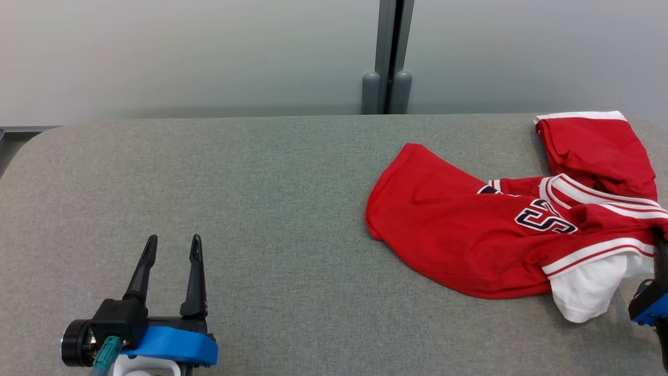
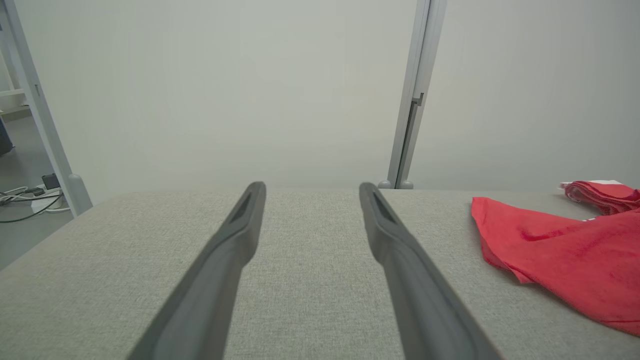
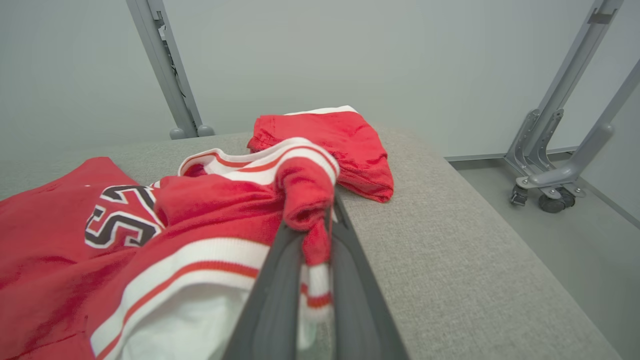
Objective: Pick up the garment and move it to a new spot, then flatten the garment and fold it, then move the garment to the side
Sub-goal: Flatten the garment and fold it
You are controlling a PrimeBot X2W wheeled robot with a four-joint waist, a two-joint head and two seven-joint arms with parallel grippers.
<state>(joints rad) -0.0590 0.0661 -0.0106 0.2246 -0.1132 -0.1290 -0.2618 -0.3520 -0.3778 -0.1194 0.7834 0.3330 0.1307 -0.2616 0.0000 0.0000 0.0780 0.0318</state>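
Note:
The garment (image 1: 469,230) is a red jersey with white-and-red striped trim and a dark printed number, lying crumpled at the right of the grey table (image 1: 261,183). It also shows in the left wrist view as the garment (image 2: 575,260) at right. My right gripper (image 3: 312,225) is shut on a bunched fold of the garment (image 3: 210,210) near its striped edge; in the head view the right gripper (image 1: 658,245) sits at the far right edge, mostly cut off. My left gripper (image 1: 172,248) stands open at the lower left, well apart from the cloth, and the left gripper (image 2: 310,192) holds nothing.
The table's right edge (image 3: 500,240) runs close beside the garment, with floor and a wheeled metal frame (image 3: 550,195) beyond. A grey post (image 1: 389,57) stands behind the table's far edge. Cables (image 2: 30,200) lie on the floor at left.

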